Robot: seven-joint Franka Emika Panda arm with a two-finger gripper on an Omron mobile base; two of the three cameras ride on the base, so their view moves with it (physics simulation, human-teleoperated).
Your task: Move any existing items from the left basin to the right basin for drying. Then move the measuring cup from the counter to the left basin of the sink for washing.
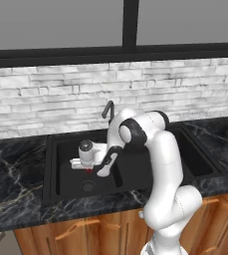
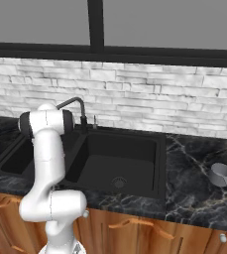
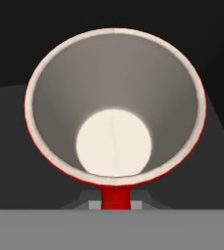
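**Red cup clamped at the handle, above the narrower basin**

No brand, label or writing can be read on anything here.

The counter (image 2: 194,163) is black marble with white veins, set over wooden cabinets (image 1: 85,234) and backed by a pale brick wall (image 2: 149,99). Sunk into it is the black double sink (image 1: 51,169), with a dark slim faucet (image 2: 74,103) at its back edge. The wider right basin (image 2: 135,149) holds nothing but its round drain. The narrower left basin (image 1: 68,174) also shows a round grey drain on its floor, and the arm reaches down into this basin.

The gripper (image 1: 89,170) is closed on the handle of the red cup (image 3: 114,107): in the hand view the red handle sits pinched between the two fingertips (image 3: 135,205), which stand close together. The cup is small and handled, red outside, with a white rim and white inside, and nothing in it. In the left base view a sliver of red shows under the hand, over the left basin.

The measuring cup (image 2: 220,173), grey metal with a long thin straight handle, lies on the counter to the right of the sink, well apart from the gripper.
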